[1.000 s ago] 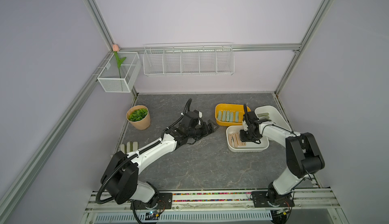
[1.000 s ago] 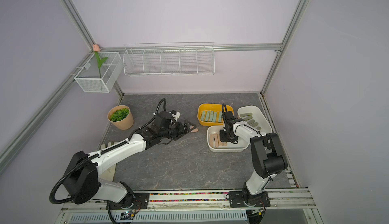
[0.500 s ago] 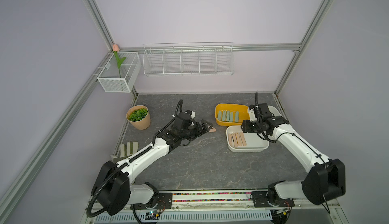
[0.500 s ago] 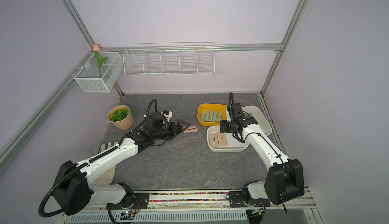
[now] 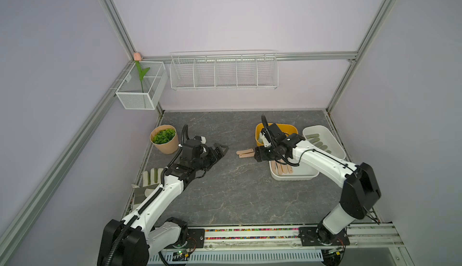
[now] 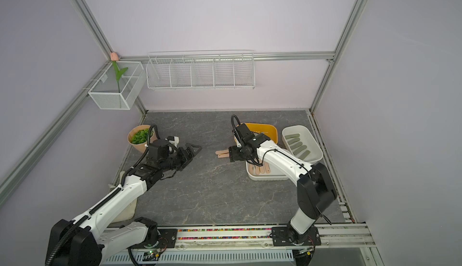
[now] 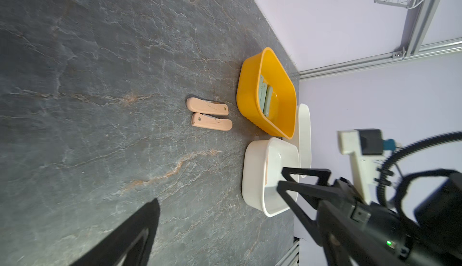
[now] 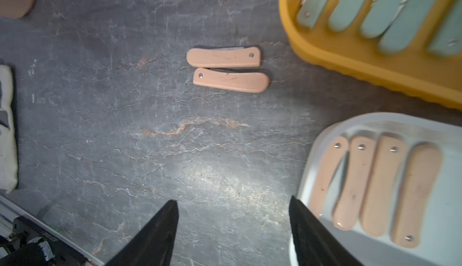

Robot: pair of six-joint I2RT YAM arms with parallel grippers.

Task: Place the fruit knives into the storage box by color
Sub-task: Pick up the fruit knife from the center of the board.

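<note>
Two peach-pink folded knives [image 8: 227,69] are laid side by side on the table [image 8: 125,127], near the yellow box [image 8: 325,52]. The right tool [image 8: 232,201] and the left tool [image 7: 218,184] are both held open and empty. The knives are judged light, stiff and slippery, best pinched across the middle of the handle.

A potted green plant [image 5: 163,139] stands on the grey tabletop [image 5: 225,192], with what looks like a striped glove [image 5: 151,177] nearer. Above hang a wire rack [image 5: 223,74] and a mesh basket [image 5: 140,98] holding a tulip [image 5: 137,56].
</note>
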